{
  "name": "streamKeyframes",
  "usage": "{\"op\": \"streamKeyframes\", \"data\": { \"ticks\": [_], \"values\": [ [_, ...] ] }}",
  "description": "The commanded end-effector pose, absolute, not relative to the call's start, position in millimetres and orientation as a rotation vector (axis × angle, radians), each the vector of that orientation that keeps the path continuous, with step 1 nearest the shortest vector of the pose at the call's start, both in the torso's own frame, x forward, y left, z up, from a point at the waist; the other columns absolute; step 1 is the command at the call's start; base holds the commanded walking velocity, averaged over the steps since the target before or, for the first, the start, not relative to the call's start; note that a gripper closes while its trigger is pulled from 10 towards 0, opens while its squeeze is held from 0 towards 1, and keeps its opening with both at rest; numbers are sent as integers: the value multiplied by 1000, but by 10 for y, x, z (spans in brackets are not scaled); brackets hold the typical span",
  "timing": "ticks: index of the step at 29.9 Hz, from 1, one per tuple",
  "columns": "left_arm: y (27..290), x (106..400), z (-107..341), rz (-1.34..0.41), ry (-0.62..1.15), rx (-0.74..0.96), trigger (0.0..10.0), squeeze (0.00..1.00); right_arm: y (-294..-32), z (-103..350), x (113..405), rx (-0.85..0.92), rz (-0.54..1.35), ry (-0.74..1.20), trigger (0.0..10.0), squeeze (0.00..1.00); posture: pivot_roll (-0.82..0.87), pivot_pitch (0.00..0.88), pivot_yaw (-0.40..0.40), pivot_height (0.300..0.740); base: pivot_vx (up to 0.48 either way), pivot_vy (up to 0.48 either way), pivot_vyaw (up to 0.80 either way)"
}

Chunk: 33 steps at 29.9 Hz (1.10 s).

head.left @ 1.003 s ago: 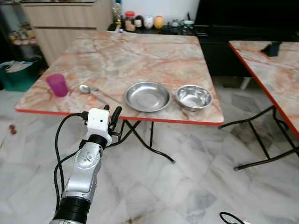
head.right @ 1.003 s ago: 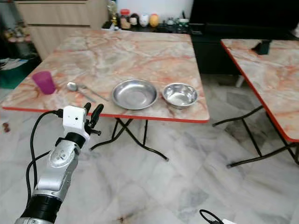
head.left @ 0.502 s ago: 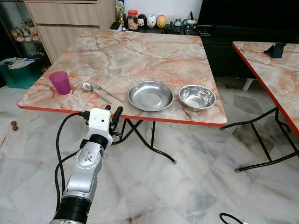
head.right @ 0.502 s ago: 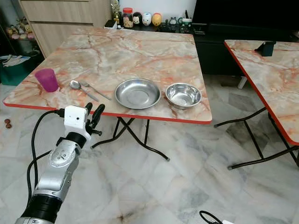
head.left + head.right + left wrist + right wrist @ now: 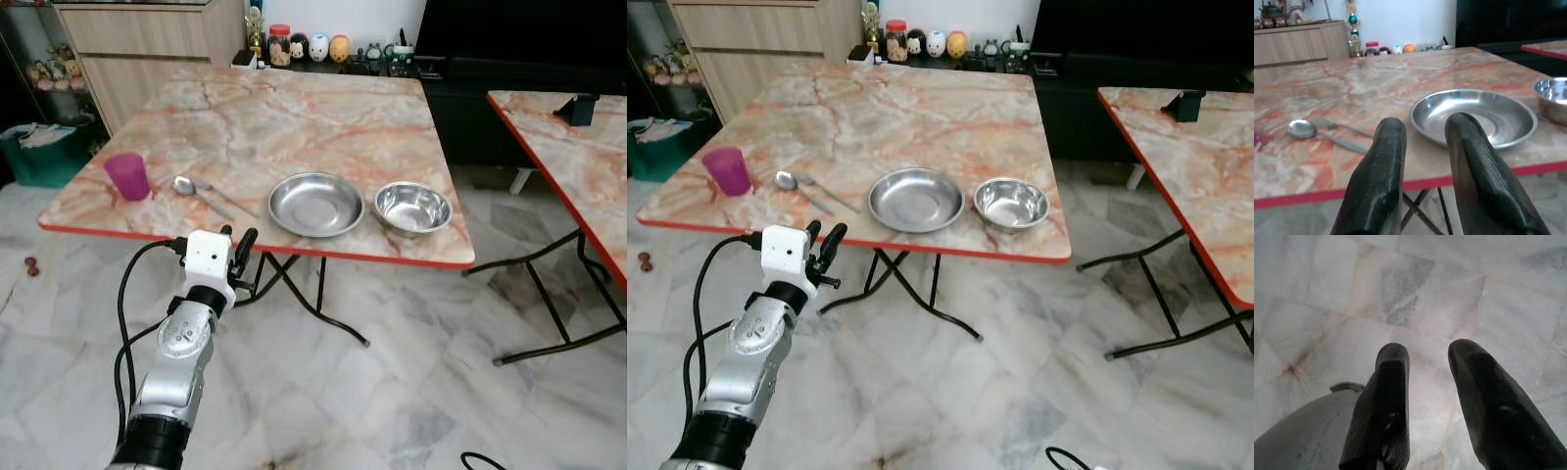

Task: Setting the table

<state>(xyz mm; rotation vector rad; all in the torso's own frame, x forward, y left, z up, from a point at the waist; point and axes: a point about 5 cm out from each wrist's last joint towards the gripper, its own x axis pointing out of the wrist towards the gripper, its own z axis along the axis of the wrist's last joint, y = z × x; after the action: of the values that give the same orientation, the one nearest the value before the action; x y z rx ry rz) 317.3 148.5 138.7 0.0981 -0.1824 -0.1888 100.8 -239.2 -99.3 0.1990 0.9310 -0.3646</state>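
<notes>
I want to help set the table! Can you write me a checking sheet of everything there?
Surface: marble-look table, red edge, folding legs.
Job's things: pink cup, spoon with a fork beside it, steel plate, steel bowl, lined up along the near edge.
Clutter: jars and little figures on the counter beyond the table.
Pincers: left pincer open, empty, raised in front of the table edge; right pincer open, hanging over the floor.
Cables: black cable looping off the left arm.
Surroundings: second table to the right, green bin, tiled floor.

Wooden cabinet (image 5: 147,49), jars (image 5: 304,46), teal bin (image 5: 44,157), second table (image 5: 578,166)
</notes>
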Motion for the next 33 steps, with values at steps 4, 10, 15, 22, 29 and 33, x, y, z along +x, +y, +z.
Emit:
{"op": "streamKeyframes", "data": {
  "ticks": [4, 10, 15, 22, 29, 33],
  "values": [
    [1479, 3204, 1463, -201, -212, 99, 10000, 0, -2394, -996, 985, 196, -367, 930, 10000, 0, 71, 0, -23, 715, 262, 0, 0],
    [1458, 3184, 1439, -208, -215, 94, 10000, 0, -2392, -1002, 964, 196, -366, 937, 10000, 0, 83, 0, -32, 715, 276, 0, 0],
    [1436, 3176, 1453, -216, -222, 88, 10000, 0, -2391, -1008, 948, 199, -364, 943, 10000, 0, 90, 0, -36, 715, 277, 0, 0],
    [1382, 3153, 1513, -234, -239, 85, 10000, 0, -2410, -1002, 941, 193, -359, 938, 10000, 0, 113, 0, -47, 715, 278, 0, 0],
    [1570, 3150, 1516, -151, -221, 44, 10000, 0, -2439, -963, 1027, 213, -431, 876, 10000, 0, 112, 0, -42, 715, 281, 0, 0],
    [1741, 3147, 1445, -127, -149, 1, 10000, 0, -2411, -945, 1069, 259, -408, 826, 10000, 0, 125, 0, -44, 715, 129, 0, 0]
  ]
}}
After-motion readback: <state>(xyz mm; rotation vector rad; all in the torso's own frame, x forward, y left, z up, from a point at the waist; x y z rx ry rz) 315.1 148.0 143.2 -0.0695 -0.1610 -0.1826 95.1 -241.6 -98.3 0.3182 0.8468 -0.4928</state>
